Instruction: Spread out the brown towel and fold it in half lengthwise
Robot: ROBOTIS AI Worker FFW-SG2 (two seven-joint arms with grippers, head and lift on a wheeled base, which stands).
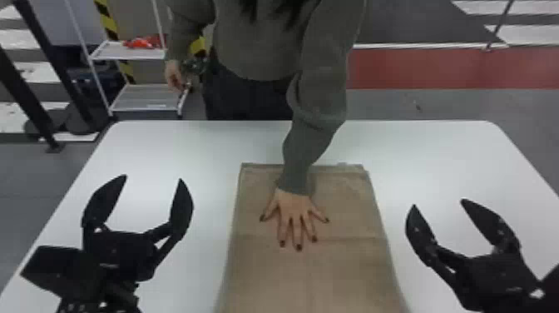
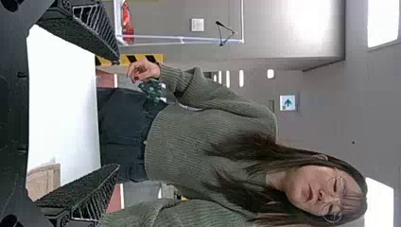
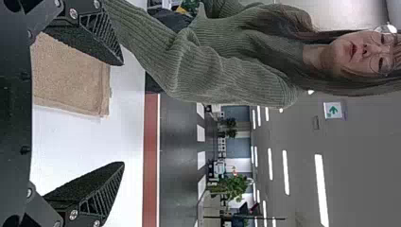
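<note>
On the table (image 1: pixel 453 150), the brown towel (image 1: pixel 274 274) is lying flat under a person's hand (image 1: pixel 294 208), your left gripper (image 1: pixel 153 178) and right gripper (image 1: pixel 438 202) are flanking it, wide apart, holding nothing, and you are probably best waiting for clearance before pinching one long edge.

Ok so the towel (image 1: pixel 345 270) is a sandy brown; the table (image 1: pixel 457 158) is plain white; left gripper (image 1: pixel 153 179) and right gripper (image 1: pixel 439 202) are both black. The person's sleeve (image 1: pixel 322 79) is ribbed grey-green, nails (image 1: pixel 298 247) dark; floor (image 1: pixel 515 108) is grey with a red band (image 1: pixel 416 68); the hazard tape (image 1: pixel 106 21) is striped yellow and black.
</note>
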